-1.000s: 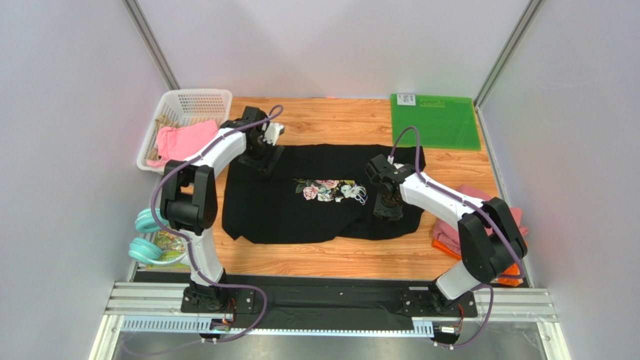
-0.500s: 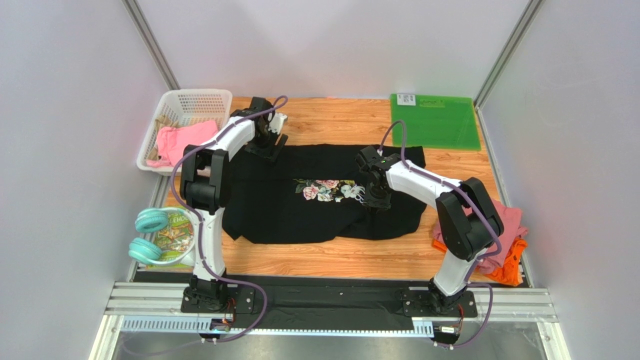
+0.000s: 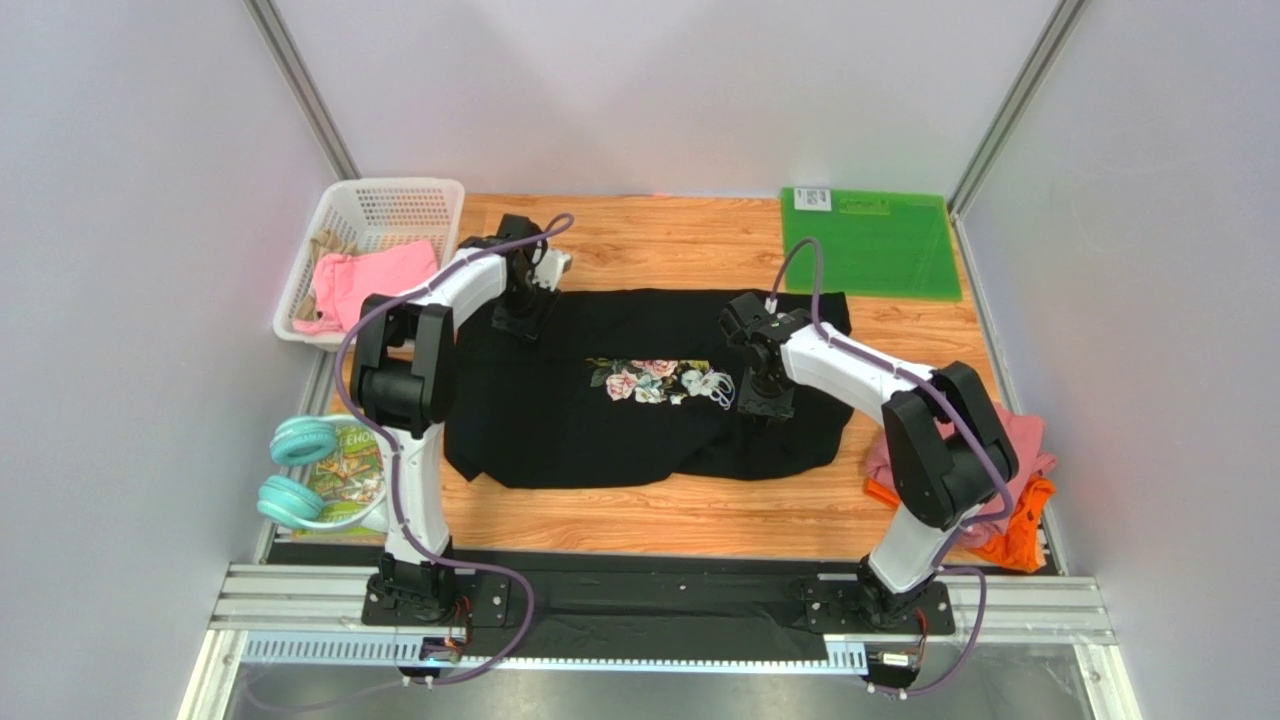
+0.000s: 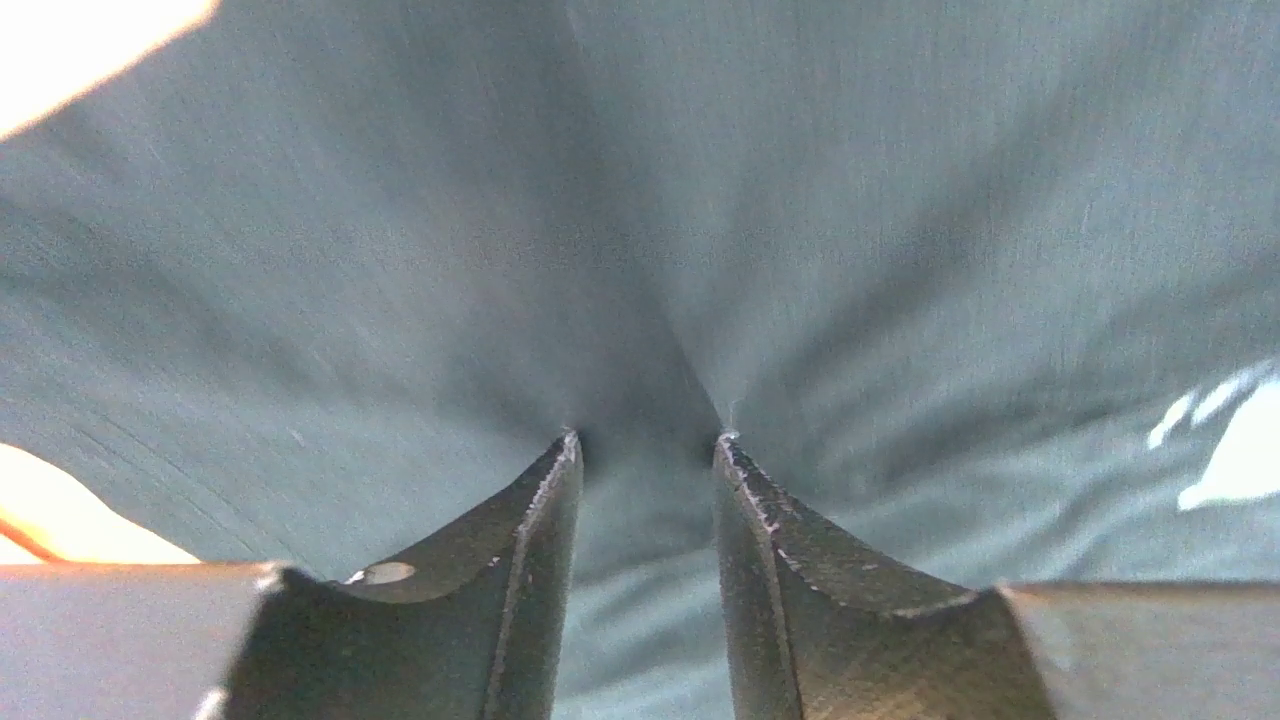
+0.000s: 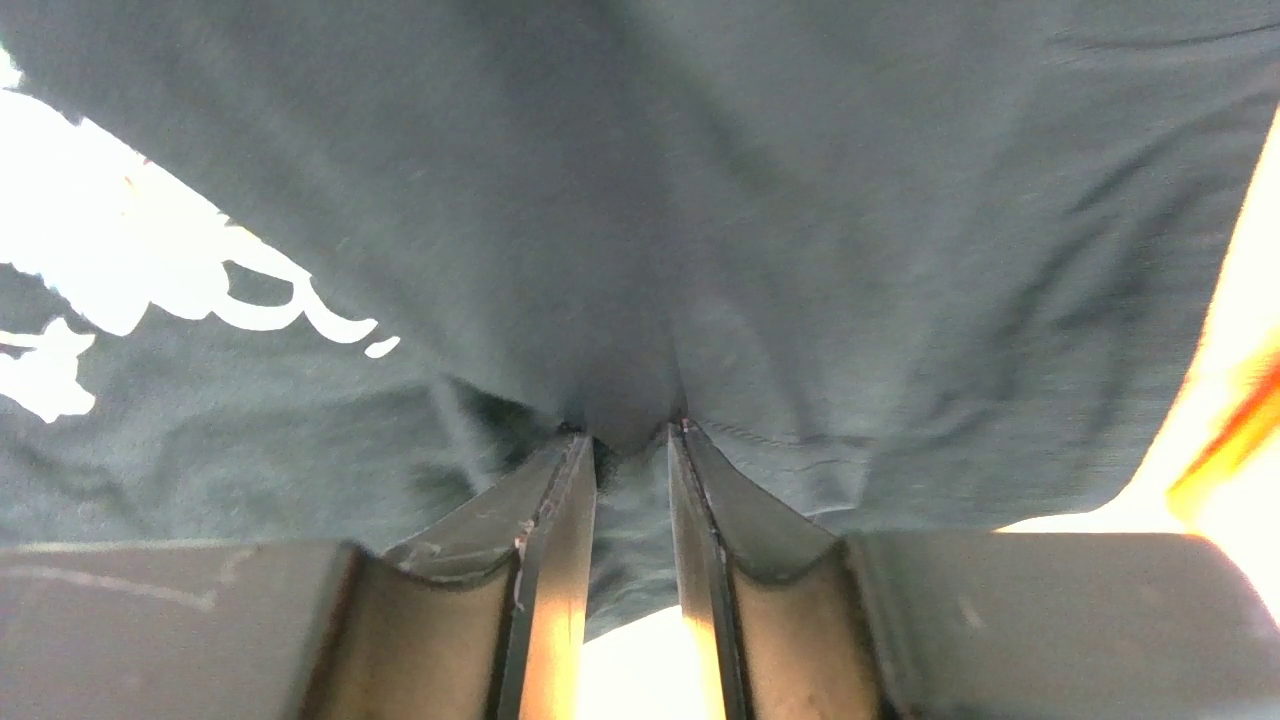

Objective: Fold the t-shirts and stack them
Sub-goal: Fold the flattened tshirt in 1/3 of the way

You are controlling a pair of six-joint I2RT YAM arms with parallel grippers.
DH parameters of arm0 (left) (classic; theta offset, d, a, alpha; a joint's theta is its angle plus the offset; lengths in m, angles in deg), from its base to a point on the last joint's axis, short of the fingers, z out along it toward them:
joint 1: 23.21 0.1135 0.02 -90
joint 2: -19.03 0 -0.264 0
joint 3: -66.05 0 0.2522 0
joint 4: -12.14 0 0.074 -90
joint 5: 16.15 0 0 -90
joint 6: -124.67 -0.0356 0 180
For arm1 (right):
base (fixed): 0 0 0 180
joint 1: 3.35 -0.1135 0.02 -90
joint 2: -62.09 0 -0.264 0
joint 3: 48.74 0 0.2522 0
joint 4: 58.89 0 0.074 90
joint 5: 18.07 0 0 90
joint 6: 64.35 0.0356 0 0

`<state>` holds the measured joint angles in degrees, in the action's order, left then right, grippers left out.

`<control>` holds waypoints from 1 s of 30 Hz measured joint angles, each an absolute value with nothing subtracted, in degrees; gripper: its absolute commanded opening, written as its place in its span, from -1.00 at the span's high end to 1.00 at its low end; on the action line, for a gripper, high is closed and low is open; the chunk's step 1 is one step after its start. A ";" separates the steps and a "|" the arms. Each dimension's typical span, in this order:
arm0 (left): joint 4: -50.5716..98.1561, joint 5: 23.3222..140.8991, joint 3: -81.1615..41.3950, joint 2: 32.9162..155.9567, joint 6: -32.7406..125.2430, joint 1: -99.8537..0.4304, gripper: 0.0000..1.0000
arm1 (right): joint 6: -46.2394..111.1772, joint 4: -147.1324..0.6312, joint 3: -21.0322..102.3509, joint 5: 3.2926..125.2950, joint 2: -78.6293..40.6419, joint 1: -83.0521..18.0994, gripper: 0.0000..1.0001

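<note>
A big black t-shirt point(image 3: 601, 428) is lying spread out in the middle of the wooden worktop point(image 3: 661, 518). Its flower print point(image 3: 658, 380) is facing up.

The left gripper point(image 3: 526, 308) is pressing down on the shirt's far left corner. In the left wrist view its fingers point(image 4: 526, 555) are standing a little apart and are squeezing a bump of black cloth between them. Creases are running into the gap.

The right gripper point(image 3: 759, 398) is sitting on the right part of the shirt, just beside the flower print. In the right wrist view its fingers point(image 5: 556, 540) are standing close together and are pinching a fold of the black cloth.

A pink t-shirt point(image 3: 1029, 438) is lying in a heap at the right edge of the worktop, partly on top of an orange t-shirt point(image 3: 1025, 537). The right arm is hiding part of both.

A green mat point(image 3: 872, 240) is lying flat in the far right corner. A white basket point(image 3: 383, 195) is standing by the far left corner, with pink cloth point(image 3: 368, 278) inside it. Teal headphones point(image 3: 293, 473) are lying by the left edge, near the front.
</note>
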<state>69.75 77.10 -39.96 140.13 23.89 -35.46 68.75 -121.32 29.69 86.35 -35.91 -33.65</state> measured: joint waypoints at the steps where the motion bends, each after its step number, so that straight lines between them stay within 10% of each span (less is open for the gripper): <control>1: 70.25 77.12 -39.24 139.49 23.89 -35.46 0.13 | 68.64 -121.52 29.71 86.72 -35.60 -33.06 0.42; 30: 71.48 76.79 -39.15 138.40 23.86 -35.40 0.09 | 62.23 -124.25 40.57 92.93 -40.24 -21.68 0.27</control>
